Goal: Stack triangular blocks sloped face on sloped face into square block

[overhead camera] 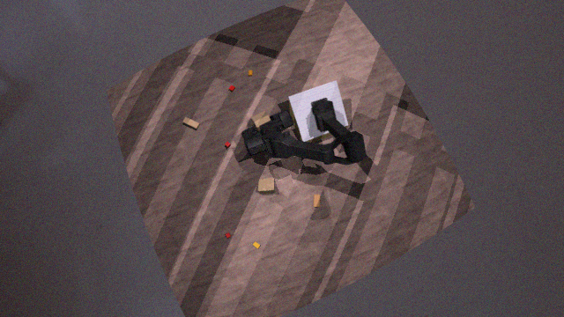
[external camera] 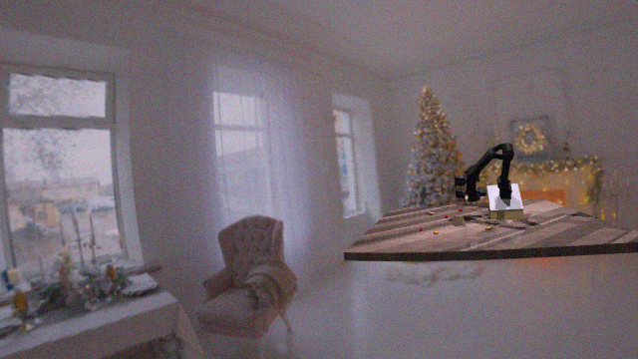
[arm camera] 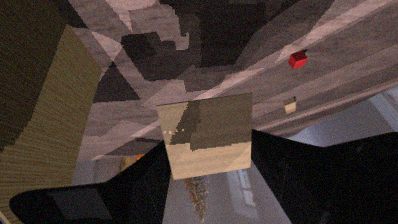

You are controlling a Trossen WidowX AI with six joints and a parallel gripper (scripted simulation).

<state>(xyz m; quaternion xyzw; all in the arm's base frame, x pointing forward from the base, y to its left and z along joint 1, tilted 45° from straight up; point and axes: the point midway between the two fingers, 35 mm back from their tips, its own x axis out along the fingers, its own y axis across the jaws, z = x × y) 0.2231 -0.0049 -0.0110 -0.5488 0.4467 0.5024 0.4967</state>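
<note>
1. I am pinching a tan wooden block point(arm camera: 207, 134) in my gripper point(arm camera: 207, 150); it is sitting between my two dark fingers, one on each side face.
2. From the top view, that block point(overhead camera: 262, 120) is showing just past my wrist, close beside the white base plate point(overhead camera: 304, 103) of my arm.
3. The wrist view is showing the table point(arm camera: 320, 75) well behind the block, so it is hanging clear of the surface.
4. Its long axis is running across the gap from finger to finger; a flat lower face is turning toward the camera and a shaded face is tilting away above it.
5. It is pale, grained wood, with a jagged shadow lying across the upper face.
6. The second tan block point(overhead camera: 266, 185) is resting on the table near my forearm, apart from the held one.
7. Which face of either block is the slope, I cannot tell.
8. A small red cube point(arm camera: 298, 59) is lying beyond my fingers.
</note>
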